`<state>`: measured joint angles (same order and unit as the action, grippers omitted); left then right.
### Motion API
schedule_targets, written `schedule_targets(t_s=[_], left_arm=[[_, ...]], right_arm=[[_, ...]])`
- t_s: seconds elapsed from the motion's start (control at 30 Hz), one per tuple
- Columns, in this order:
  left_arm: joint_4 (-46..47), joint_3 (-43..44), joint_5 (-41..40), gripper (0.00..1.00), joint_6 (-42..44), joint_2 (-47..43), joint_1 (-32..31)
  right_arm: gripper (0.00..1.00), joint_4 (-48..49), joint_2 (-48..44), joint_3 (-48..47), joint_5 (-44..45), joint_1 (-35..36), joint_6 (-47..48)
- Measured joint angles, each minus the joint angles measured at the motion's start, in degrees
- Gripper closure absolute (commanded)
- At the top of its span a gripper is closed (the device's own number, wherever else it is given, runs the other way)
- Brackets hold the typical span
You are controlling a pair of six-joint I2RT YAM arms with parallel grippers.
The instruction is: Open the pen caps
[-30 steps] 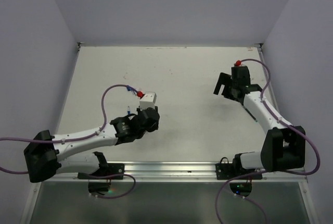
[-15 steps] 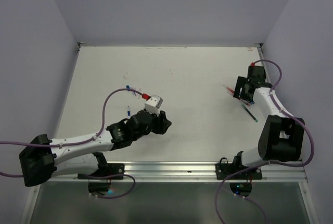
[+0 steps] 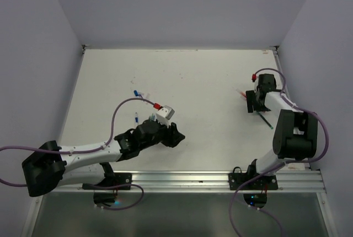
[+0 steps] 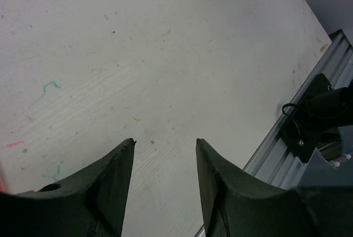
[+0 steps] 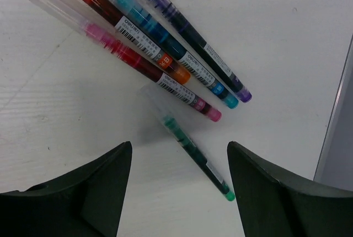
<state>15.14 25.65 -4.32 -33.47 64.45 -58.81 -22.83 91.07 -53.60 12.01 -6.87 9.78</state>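
Soft, even overhead light keeps all three views bright, and the white table [image 3: 209, 77] is evenly lit. Shadows are faint: a diffuse grey smudge lies left of the green pen [image 5: 196, 154], mid-frame in the right wrist view. Both wrist views blur slightly along their dark lower edges.

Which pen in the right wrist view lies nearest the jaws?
The green pen: it lies alone, seen between the jaws; the other four pens fan out together beyond.

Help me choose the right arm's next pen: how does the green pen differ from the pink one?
The green pen lies alone, nearest the right gripper; the pink pen lies in a row with three other pens. The green pen slants more steeply than the pink pen. Both lie flat, clear caps on.
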Motion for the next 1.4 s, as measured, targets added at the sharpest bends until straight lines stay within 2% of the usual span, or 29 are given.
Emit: schedule_targets(t_s=[0.2, 0.47, 0.67, 0.83, 0.93, 0.97, 1.13, 1.27, 1.4], left_arm=[[2.9, -1.2, 3.2, 0.48, 0.0, 0.1, 1.8], [4.5, -2.7, 5.9, 0.48, 0.1, -0.3, 2.7], [5.0, -3.1, 7.2, 0.48, 0.1, -0.3, 3.8], [5.4, -3.2, 7.7, 0.48, 0.1, -0.5, 4.1], [5.4, -3.7, 8.0, 0.48, 0.1, -1.1, 4.2], [5.5, -3.9, 8.1, 0.48, 0.1, -1.3, 4.2], [5.5, -4.4, 8.2, 0.48, 0.1, -1.9, 4.4], [5.7, -4.9, 8.2, 0.48, 0.1, -2.0, 4.5], [5.8, -4.9, 8.2, 0.48, 0.1, -2.0, 4.5]], right_arm=[[0.28, -1.8, 1.9, -0.9, -1.6, -2.4, 5.7], [0.35, -2.9, 5.5, -2.6, -8.6, -6.6, 10.5], [0.49, -4.7, 7.6, -4.6, -13.4, -7.1, 13.5], [0.57, -6.4, 8.3, -5.5, -16.6, -7.2, 15.4], [0.68, -7.2, 8.5, -5.6, -18.1, -7.1, 16.1], [0.77, -7.5, 8.5, -5.6, -18.4, -7.1, 16.3], [1.00, -8.7, 8.7, -5.9, -19.4, -7.0, 17.2], [1.00, -9.0, 8.5, -5.9, -18.3, -5.9, 17.5], [1.00, -10.5, 8.1, -5.9, -15.3, -1.5, 17.5]])
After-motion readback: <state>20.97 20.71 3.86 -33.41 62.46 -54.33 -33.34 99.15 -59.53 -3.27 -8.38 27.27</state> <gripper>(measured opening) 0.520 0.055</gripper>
